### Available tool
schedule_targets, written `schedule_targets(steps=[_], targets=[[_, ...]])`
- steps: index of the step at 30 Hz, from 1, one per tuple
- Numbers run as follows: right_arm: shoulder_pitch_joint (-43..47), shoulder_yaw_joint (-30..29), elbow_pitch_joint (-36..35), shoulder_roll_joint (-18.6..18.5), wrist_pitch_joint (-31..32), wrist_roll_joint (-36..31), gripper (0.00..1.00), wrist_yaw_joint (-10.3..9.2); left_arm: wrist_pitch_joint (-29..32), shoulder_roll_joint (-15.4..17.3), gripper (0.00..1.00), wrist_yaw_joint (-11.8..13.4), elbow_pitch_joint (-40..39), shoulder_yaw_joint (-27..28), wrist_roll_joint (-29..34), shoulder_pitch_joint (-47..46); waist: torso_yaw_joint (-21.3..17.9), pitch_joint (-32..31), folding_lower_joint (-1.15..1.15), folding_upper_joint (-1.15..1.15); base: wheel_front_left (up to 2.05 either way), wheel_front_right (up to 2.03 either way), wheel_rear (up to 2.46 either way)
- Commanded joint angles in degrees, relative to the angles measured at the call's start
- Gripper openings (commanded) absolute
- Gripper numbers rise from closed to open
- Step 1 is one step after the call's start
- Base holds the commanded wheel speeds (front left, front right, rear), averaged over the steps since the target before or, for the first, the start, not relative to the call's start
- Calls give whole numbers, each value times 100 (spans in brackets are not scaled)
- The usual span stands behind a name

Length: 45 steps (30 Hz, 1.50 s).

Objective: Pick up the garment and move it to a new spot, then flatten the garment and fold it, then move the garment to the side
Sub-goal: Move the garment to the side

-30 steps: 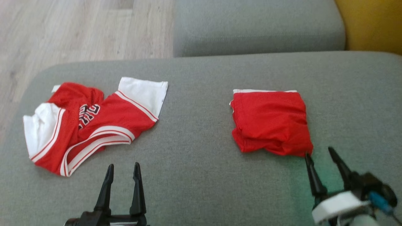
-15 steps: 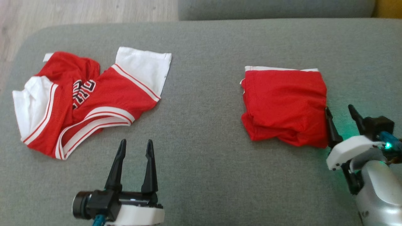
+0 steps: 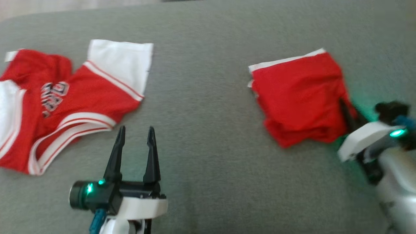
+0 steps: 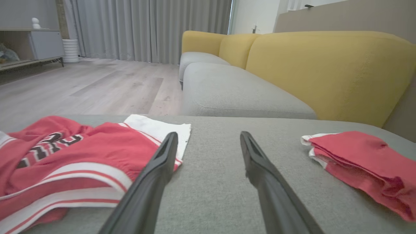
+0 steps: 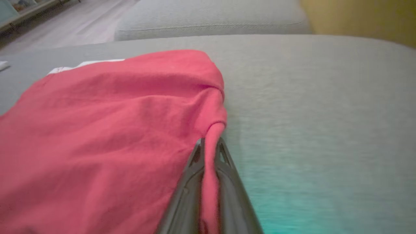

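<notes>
The right hand (image 5: 209,143) is clamped on the edge of the folded red garment (image 3: 299,94), which lies on the grey cushion (image 3: 208,182). The left hand (image 3: 135,133) hangs open. This looks like the final step: next, slide the garment aside without undoing the fold.

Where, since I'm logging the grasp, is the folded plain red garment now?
Head view: the folded plain red garment lies on the grey fabric cushion, robot's right side, its edge pinched in the right gripper, apart from the red-and-white jersey at left.

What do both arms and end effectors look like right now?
Left end effector and right end effector: each has two long tapered black fingers, a black base, white housing, a green light and a blue cable. Right forearm is silver.
</notes>
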Motion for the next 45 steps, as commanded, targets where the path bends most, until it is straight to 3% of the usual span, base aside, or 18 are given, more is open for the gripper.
schedule_targets(steps=[1, 13, 20, 24, 26, 31, 34, 35, 45], targets=[[-216, 100, -187, -302, -69, -5, 0, -4, -46, -16, 100, -49, -210, 204, 66, -259, -327, 323, 0, 0, 0, 0, 0], [-988, 12, -535, -2116, 119, 56, 0, -4, -46, -16, 100, -452, -149, 215, 527, -1124, -1064, 1500, 0, 0, 0, 0, 0], [-1042, -511, -513, -2636, 169, -117, 0, -4, -46, -16, 100, -546, -126, 222, 606, -1480, -1067, 1889, 0, 0, 0, 0, 0], [-1014, -987, -365, -2756, 54, -478, 0, -4, -46, -16, 100, -561, -108, 228, 574, -1574, -1008, 1992, 0, 0, 0, 0, 0], [-1013, -1291, -235, -2685, -36, -776, 100, -4, -46, -16, 100, -556, -73, 203, 547, -1577, -955, 1988, 0, 0, 0, 0, 0], [-911, -1912, -209, -2160, -330, -1648, 100, -4, -46, -16, 100, -455, -32, 147, 399, -1533, -796, 1772, 0, 0, 0, 0, 0], [-756, -2092, -448, -1587, -438, -1974, 100, -4, -46, -16, 100, -384, 2, 107, 292, -1457, -687, 1522, 0, 0, 0, 0, 0], [-578, -2113, -645, -1213, -497, -2118, 100, -4, -46, -16, 100, -328, 44, 77, 189, -1378, -596, 1305, 0, 0, 0, 0, 0], [517, -1490, -1298, 409, -629, -2031, 100, -4, -46, -16, 100, -102, 334, 67, -379, -724, -164, 67, 0, 0, 0, 0, 0]])
